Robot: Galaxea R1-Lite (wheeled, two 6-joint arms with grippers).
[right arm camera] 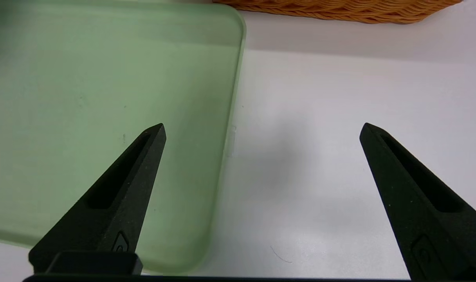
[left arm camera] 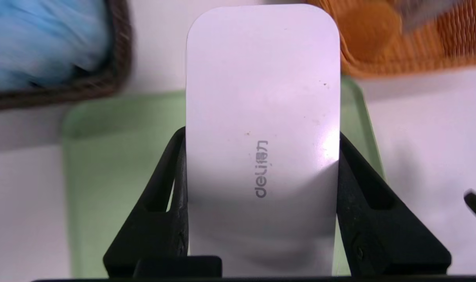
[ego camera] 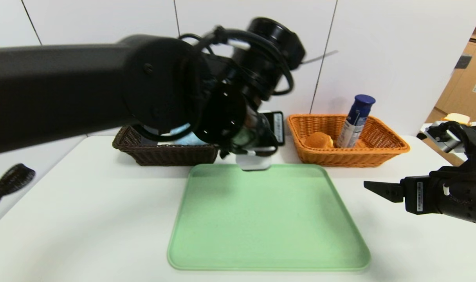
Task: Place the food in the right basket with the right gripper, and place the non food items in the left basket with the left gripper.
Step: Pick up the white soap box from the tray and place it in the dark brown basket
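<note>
Left pincer (left arm camera: 261, 188) pinching white deli device (left arm camera: 261, 117), held over far edge of green tray (ego camera: 269, 219), between dark basket (ego camera: 163, 150) and orange basket (ego camera: 347, 150). Right pincer (right arm camera: 261, 133) spread, hovering over tabletop (right arm camera: 339, 137) beside tray's right edge.

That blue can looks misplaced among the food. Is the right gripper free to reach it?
Probably yes: the right gripper is open and empty, and the blue can stands exposed in the orange basket, nothing between them.

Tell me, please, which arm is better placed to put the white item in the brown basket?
Left. The left gripper already holds the white item near the brown basket. The right gripper is open beside the green tray.
</note>
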